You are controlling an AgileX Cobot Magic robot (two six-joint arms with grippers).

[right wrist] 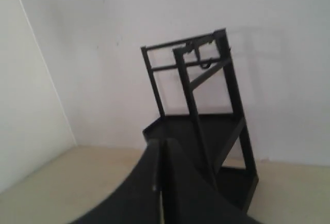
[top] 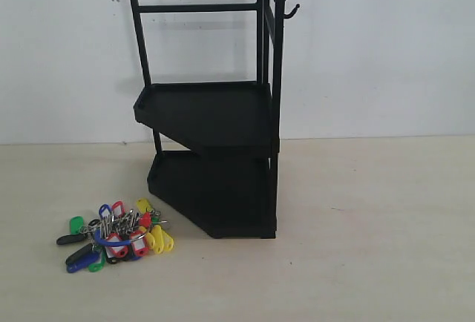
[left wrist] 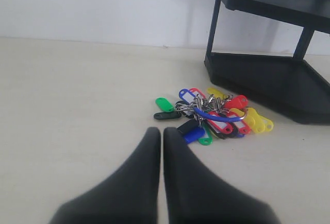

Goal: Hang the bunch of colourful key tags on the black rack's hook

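Observation:
The colourful key tag bunch (top: 117,234) lies on the beige table, left of the black rack (top: 211,114) and near its lower tray. Its blue carabiner loop (left wrist: 219,115) rests on top of the tags. The hook (top: 290,9) sticks out of the rack's upper right post, bare. In the exterior view neither gripper shows. My left gripper (left wrist: 162,132) is shut and empty, a short way in front of the key tag bunch (left wrist: 211,115). My right gripper (right wrist: 161,144) is shut and empty, raised and facing the rack (right wrist: 206,126), whose hook (right wrist: 205,64) shows near the top bar.
A white wall stands close behind the rack (left wrist: 278,43). Another white wall (right wrist: 31,105) meets it at a corner in the right wrist view. Bare beige table (top: 371,240) stretches to the right of the rack.

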